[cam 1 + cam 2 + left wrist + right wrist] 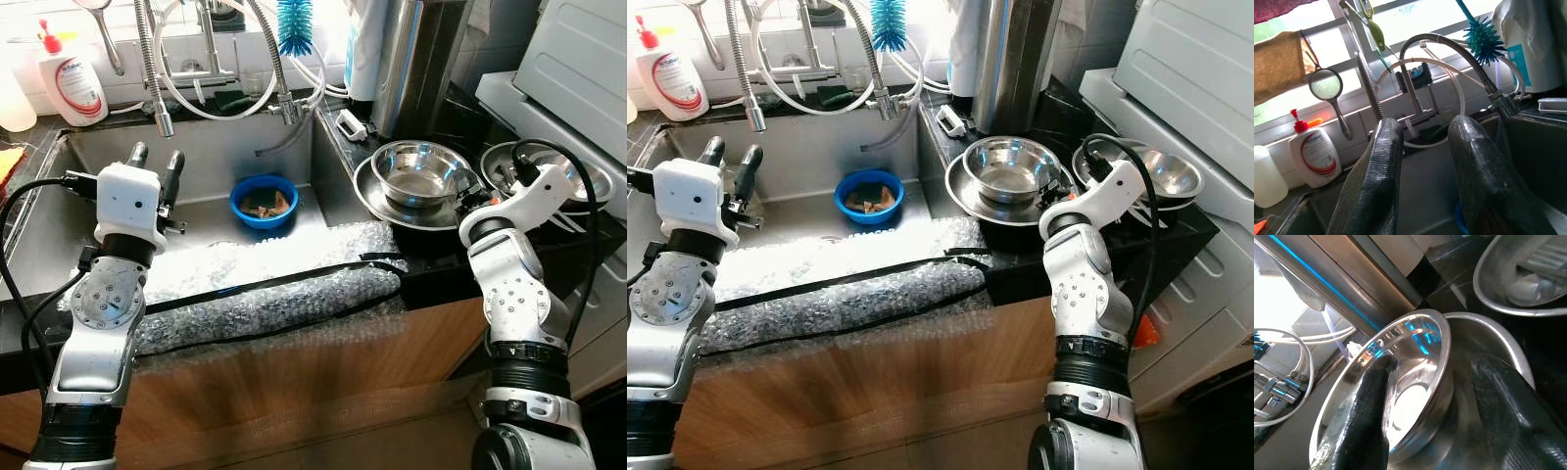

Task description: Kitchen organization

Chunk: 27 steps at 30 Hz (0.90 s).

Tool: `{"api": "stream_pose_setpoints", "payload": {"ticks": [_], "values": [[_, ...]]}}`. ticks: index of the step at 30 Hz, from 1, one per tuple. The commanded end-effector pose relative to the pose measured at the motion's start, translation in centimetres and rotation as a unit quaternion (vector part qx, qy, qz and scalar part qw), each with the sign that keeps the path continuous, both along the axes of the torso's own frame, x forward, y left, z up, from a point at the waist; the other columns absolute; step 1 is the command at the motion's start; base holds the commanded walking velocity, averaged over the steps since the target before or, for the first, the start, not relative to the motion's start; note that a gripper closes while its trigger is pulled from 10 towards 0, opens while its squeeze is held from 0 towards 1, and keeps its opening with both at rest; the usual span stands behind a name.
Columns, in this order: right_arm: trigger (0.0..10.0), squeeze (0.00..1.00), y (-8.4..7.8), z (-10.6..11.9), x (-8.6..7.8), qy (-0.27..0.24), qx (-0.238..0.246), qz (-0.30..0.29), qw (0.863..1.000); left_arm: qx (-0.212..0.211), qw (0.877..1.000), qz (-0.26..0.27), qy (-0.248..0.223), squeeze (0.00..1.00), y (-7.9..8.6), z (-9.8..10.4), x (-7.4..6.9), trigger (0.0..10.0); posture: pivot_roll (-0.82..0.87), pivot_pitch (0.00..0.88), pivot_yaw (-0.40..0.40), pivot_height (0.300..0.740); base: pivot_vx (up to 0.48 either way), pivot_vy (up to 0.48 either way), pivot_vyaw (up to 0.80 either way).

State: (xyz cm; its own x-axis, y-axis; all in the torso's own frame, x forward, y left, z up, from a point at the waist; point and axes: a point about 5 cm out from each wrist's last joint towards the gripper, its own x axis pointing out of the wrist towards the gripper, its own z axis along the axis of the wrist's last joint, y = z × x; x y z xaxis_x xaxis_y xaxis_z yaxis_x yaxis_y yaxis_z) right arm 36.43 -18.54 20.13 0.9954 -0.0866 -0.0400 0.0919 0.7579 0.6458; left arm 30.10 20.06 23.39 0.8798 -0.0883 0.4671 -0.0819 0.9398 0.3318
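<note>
In the head views, your left gripper [157, 157] is hovering over the sink [206, 147], fingers apart, left of the blue bowl [264, 201]. In the right wrist view, your right gripper [1432, 396] is straddling the steel bowl's [1400, 396] rim, fingers apart, the bowl sitting in a wider steel dish [1498, 345] on the right counter.

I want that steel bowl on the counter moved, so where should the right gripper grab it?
Grip the steel bowl by its right rim wall, from the right side. The right gripper is open, one finger inside and one outside that thin upright rim; the bowl sits nested in a wide plate.
</note>
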Motion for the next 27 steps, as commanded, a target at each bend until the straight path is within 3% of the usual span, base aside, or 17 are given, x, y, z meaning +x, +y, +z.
{"api": "stream_pose_setpoints", "payload": {"ticks": [1,22,27], "values": [[10.0,0.0,0.0,0.5,0.3,-0.004,0.009,-0.001,1.0,0.008,1.0,0.0,-0.006,0.0,-0.1,0.6,0.0,10.0,0.05,0.099,-0.007,0.74,0.0,0.0,0.0],[10.0,0.0,0.5,0.5,1.0,0.013,0.034,-0.001,0.999,0.005,1.0,0.002,-0.008,0.0,-0.1,0.7,0.1,10.0,0.05,0.098,-0.009,0.74,0.0,0.0,0.0],[10.0,0.0,0.8,0.9,1.4,0.021,0.003,0.004,1.0,0.003,1.0,0.003,-0.008,0.0,0.0,0.8,0.1,10.0,0.05,0.099,-0.01,0.74,0.0,0.0,0.0]]}}
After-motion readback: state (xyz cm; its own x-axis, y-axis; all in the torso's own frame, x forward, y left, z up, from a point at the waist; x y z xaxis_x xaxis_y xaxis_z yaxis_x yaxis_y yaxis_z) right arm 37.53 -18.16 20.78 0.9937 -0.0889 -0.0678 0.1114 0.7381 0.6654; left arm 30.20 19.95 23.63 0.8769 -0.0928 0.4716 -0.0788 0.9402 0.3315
